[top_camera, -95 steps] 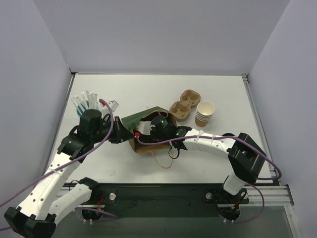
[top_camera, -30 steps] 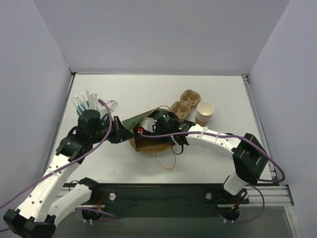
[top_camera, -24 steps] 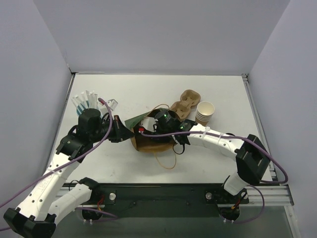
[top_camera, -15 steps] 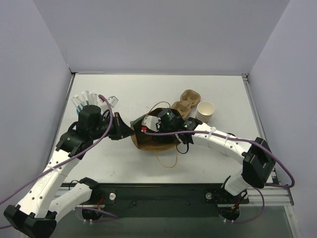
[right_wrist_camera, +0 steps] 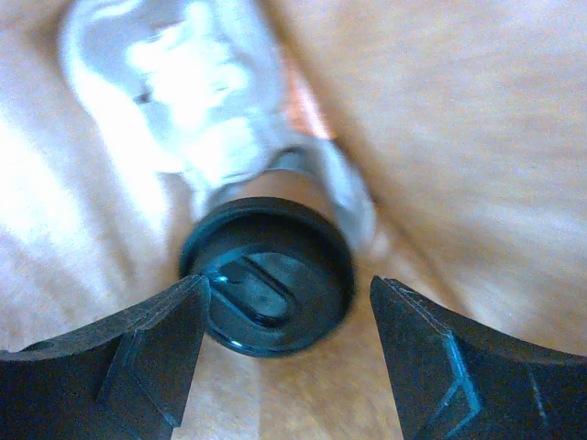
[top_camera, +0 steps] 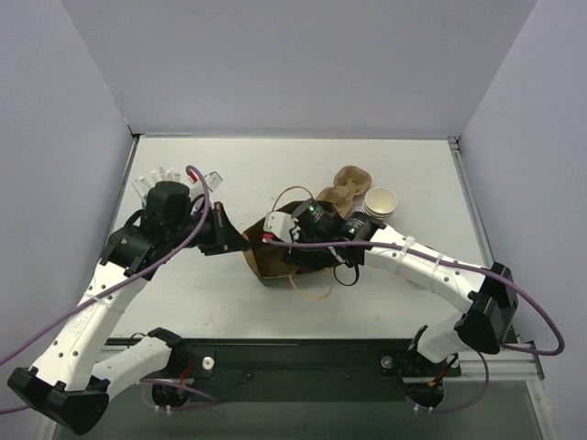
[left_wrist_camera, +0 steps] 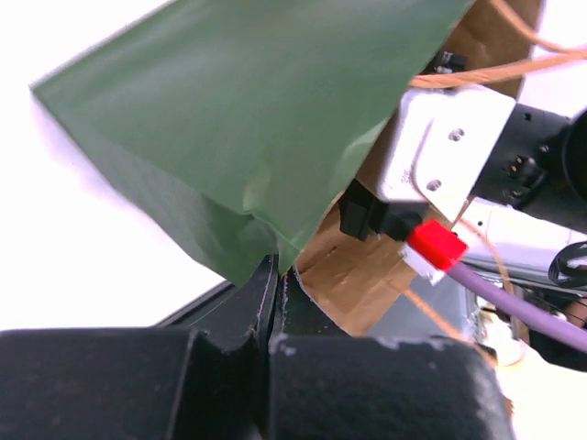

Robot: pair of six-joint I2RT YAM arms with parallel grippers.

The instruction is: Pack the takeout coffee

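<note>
**Q:** Fig. 1. How far along is the packing?

**A:** The takeout coffee lies inside the brown paper bag. Its black lid faces the wrist camera and its body points deeper in, so it seems tipped on its side rather than upright. The right end effector is in the bag's mouth. Its fingers are spread either side of the lid and, as far as can be seen, do not touch it. The left end effector is pressed together on the bag's green flap, holding the mouth open. By this reading the cup is in. What is left is to clear the right arm, and perhaps to right the cup and close the bag.

**Q:** And the surroundings?

**A:** On the tabletop beyond the bag stand a pulp cup carrier and, just beside it, a stack of unlidded cups. Behind the left arm are white sachets or stirrers, too small to tell which. The bag's string handle loops near the right wrist. The handle and the bag's walls could snag the arm on its way out.
</note>
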